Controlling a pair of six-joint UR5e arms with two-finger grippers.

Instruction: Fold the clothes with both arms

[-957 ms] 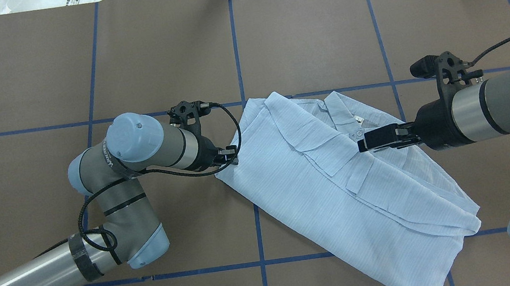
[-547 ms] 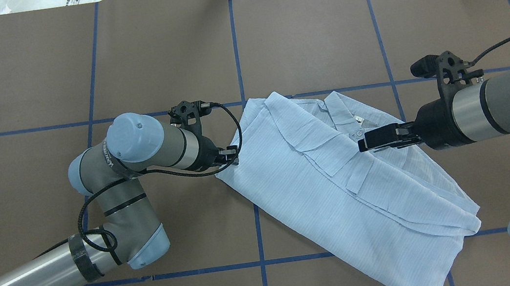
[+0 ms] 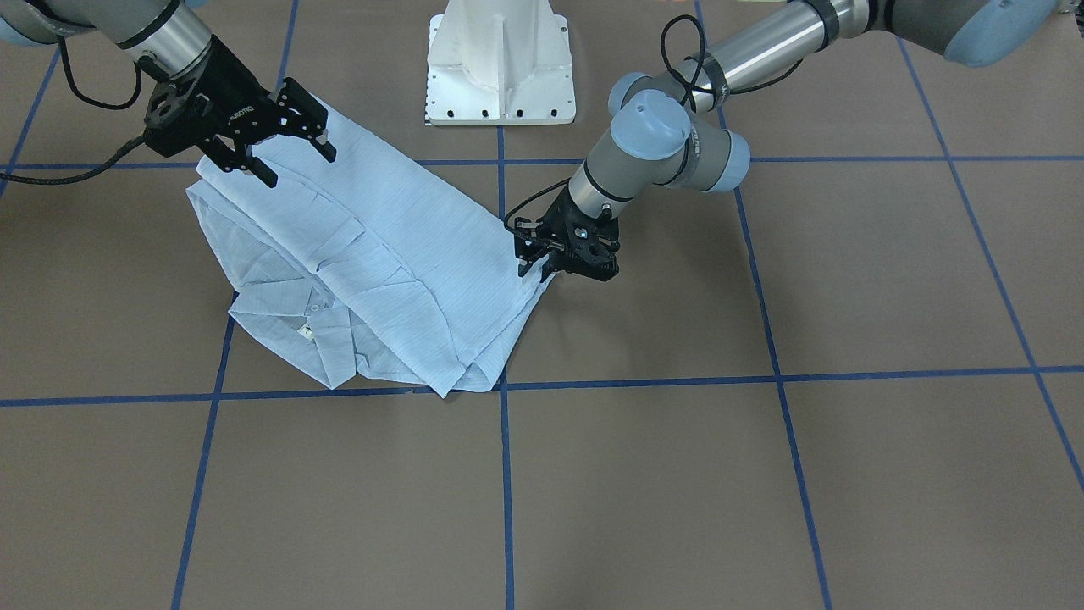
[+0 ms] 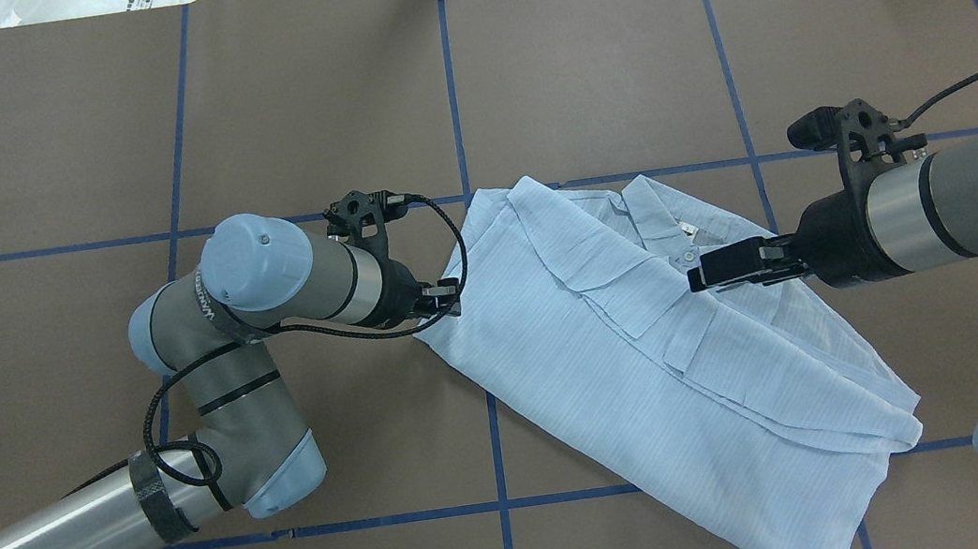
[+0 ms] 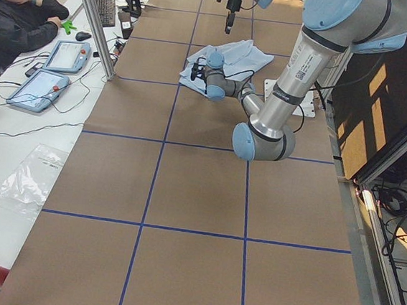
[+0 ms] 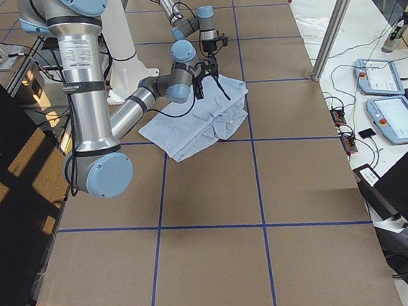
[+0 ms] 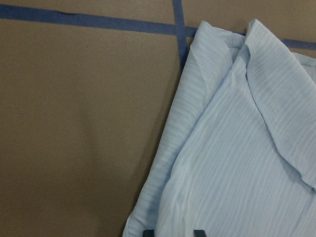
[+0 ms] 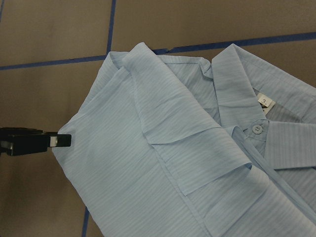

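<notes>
The light blue striped shirt point(image 4: 650, 348) lies partly folded on the brown table, collar and white neck tag point(image 8: 265, 101) toward the far side. My left gripper point(image 4: 447, 299) sits low at the shirt's left edge and is closing on the fabric; cloth lies between its fingertips point(image 7: 197, 232) in the left wrist view. From across the table the left gripper point(image 3: 538, 263) is closing on that same edge. My right gripper point(image 3: 296, 167) hangs open above the shirt, holding nothing. From overhead the right gripper point(image 4: 699, 273) lies over the collar area.
The white pedestal base point(image 3: 500, 59) stands at the robot's side of the table. Blue tape lines point(image 4: 449, 81) grid the brown surface. A person point(image 5: 15, 12) sits beside tablets point(image 5: 40, 86) past the table's far edge. A metal post point(image 6: 336, 24) stands there.
The left arm's elbow and wrist have shifted slightly up and left, with the gripper still at the shirt's edge. The right arm and the shirt look unchanged.
</notes>
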